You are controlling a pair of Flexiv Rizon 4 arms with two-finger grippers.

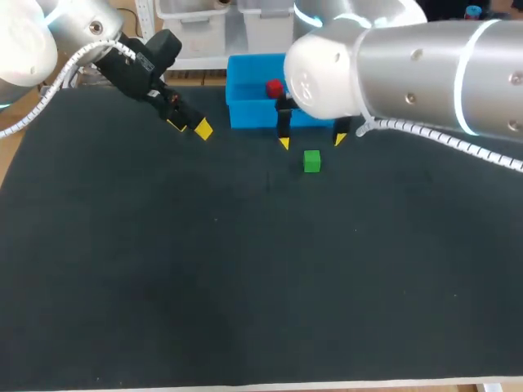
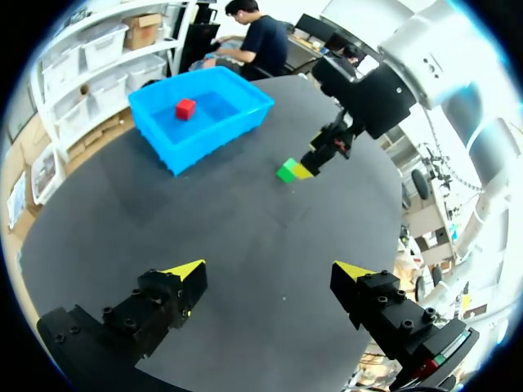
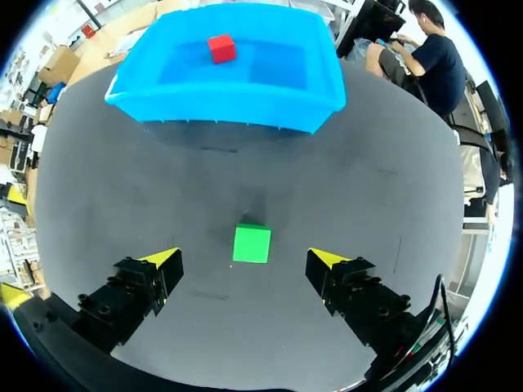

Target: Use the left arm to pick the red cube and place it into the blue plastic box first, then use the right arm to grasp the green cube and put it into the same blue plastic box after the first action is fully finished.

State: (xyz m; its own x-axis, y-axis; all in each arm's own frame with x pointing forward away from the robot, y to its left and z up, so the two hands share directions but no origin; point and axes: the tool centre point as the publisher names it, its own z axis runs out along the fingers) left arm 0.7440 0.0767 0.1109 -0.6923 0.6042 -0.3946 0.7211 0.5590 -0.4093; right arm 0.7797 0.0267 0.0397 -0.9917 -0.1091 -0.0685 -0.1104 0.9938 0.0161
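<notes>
The red cube (image 1: 274,87) lies inside the blue plastic box (image 1: 245,110) at the back of the mat; in the wrist views the red cube (image 2: 185,109) (image 3: 221,48) rests on the floor of the box (image 2: 204,135) (image 3: 237,102). The green cube (image 1: 311,161) (image 3: 251,243) (image 2: 286,171) sits on the mat just in front of the box. My right gripper (image 1: 311,141) (image 3: 245,260) hangs open above it, the cube between and just ahead of its fingertips, untouched. My left gripper (image 1: 190,126) (image 2: 270,273) is open and empty, left of the box.
Black mat (image 1: 245,269) covers the table, with wide bare room in front of the cube. My right arm's large elbow (image 1: 392,65) hangs over the back right.
</notes>
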